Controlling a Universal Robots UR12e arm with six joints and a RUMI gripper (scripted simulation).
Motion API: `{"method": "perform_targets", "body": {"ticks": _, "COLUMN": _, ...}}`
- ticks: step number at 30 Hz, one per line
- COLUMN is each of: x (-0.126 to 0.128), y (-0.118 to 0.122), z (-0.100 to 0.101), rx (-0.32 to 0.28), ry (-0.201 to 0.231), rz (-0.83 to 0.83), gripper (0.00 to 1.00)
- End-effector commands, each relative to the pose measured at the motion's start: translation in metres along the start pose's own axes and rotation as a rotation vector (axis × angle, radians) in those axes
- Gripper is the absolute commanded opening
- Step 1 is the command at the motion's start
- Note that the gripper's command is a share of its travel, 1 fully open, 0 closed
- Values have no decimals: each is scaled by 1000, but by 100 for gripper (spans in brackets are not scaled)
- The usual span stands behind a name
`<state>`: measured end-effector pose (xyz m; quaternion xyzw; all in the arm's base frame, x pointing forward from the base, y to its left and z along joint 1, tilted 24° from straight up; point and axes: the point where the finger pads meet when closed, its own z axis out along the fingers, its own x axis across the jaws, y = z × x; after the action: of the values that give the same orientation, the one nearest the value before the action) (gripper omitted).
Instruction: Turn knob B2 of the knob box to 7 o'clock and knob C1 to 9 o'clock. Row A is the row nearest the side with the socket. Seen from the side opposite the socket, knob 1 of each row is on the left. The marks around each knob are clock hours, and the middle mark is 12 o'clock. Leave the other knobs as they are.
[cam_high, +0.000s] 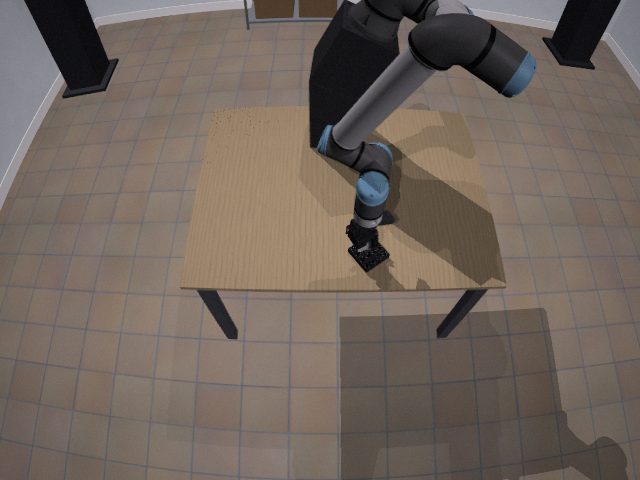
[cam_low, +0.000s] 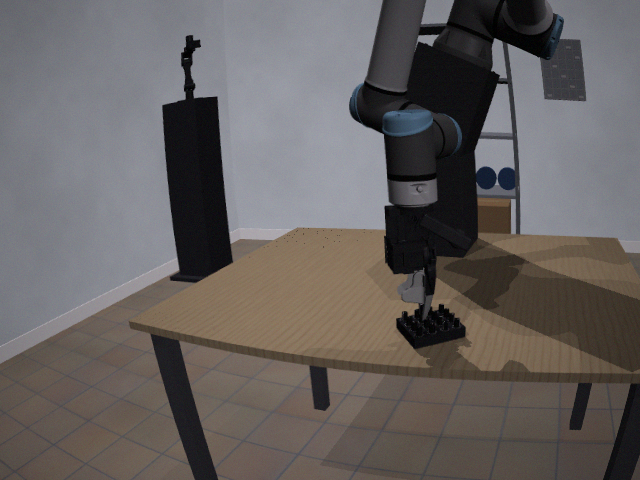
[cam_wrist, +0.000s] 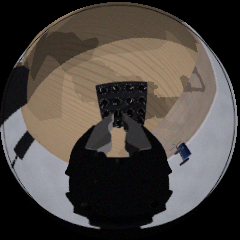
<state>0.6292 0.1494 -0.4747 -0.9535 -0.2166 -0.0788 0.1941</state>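
Observation:
The black knob box (cam_high: 367, 268) (cam_low: 439, 337) (cam_wrist: 123, 95) lies on the table, turned at an angle to the table's front edge. Several black knobs stand up from its top in rows. My gripper (cam_high: 366, 250) (cam_low: 424, 316) (cam_wrist: 117, 113) points down at the box. Its jaws are shut on one knob in the row nearest the gripper body in the wrist view; the fingertips partly cover that knob. The socket, the row letters and the clock marks are too dark and small to read, so I cannot tell which knob it is or its hour.
The wooden table (cam_high: 248, 206) (cam_low: 310, 289) carries the box near its front edge. Neighbouring knobs (cam_wrist: 130, 101) stand close around the fingertips. The dark robot pedestal (cam_high: 341, 77) (cam_low: 449, 103) stands behind the arm, and shadows fall across the table's right side.

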Motion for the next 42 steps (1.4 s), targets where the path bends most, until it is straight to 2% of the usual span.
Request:
{"method": "perform_targets", "body": {"ticks": 1, "x": 3, "y": 0, "z": -1, "rx": 3, "ry": 2, "rz": -131, "gripper": 4}}
{"method": "perform_targets", "body": {"ticks": 12, "x": 2, "y": 0, "z": -1, "rx": 3, "ry": 2, "rz": -375, "gripper": 4}}
{"method": "perform_targets", "body": {"ticks": 14, "x": 2, "y": 0, "z": -1, "rx": 3, "ry": 2, "rz": -375, "gripper": 4}}
{"method": "perform_targets", "body": {"ticks": 28, "x": 0, "y": 1, "z": -1, "rx": 3, "ry": 2, "rz": -643, "gripper": 4}}
{"method": "perform_targets", "body": {"ticks": 42, "x": -1, "y": 1, "z": 0, "rx": 4, "ry": 2, "rz": -807, "gripper": 4}}
